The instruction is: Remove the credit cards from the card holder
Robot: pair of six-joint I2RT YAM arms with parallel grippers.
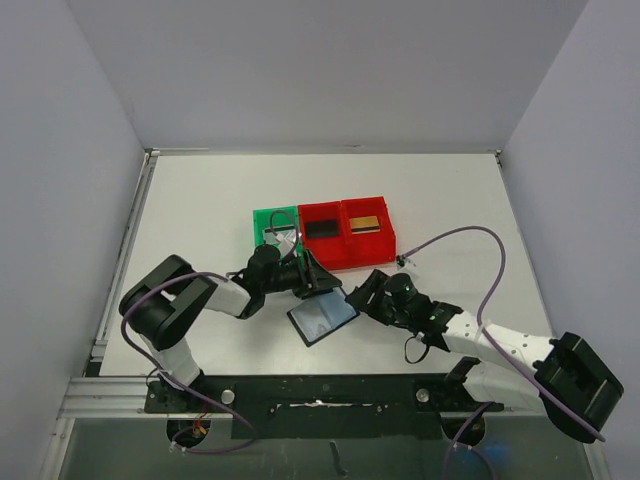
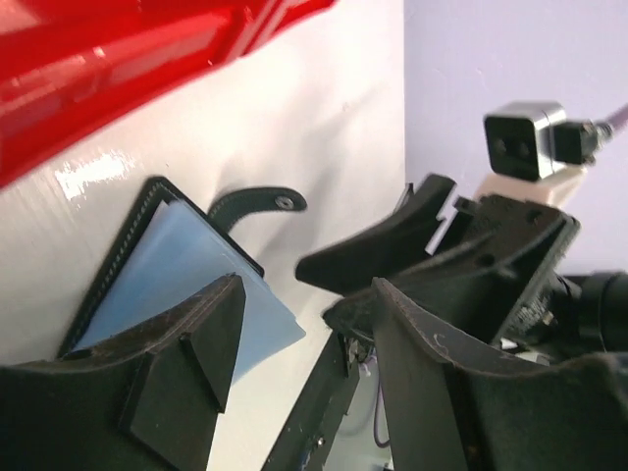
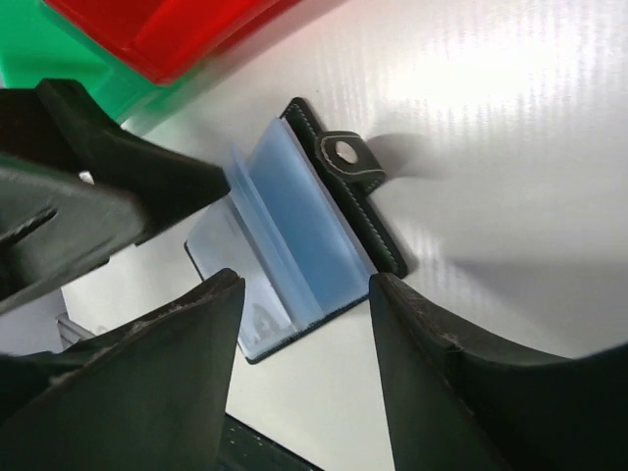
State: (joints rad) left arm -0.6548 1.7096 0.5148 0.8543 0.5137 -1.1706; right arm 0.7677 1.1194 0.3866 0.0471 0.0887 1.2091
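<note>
The card holder [image 1: 322, 318] lies open on the white table, its glossy grey-blue pockets up; no card shows in them. It also shows in the left wrist view [image 2: 167, 265] and the right wrist view [image 3: 294, 235], with its strap tab [image 3: 345, 162] at one edge. My left gripper [image 1: 318, 277] [image 2: 304, 334] is open and empty just above the holder's far edge. My right gripper [image 1: 358, 297] [image 3: 306, 294] is open and empty at its right edge. The black card [image 1: 320, 229] and the gold card [image 1: 367, 224] lie in red bins, and the silvery card [image 1: 277, 236] lies in the green bin.
The green bin [image 1: 262, 217] and two red bins [image 1: 345, 250] stand in a row just behind the holder. Grey walls close in the table on the left, back and right. The black base rail [image 1: 320, 390] runs along the near edge.
</note>
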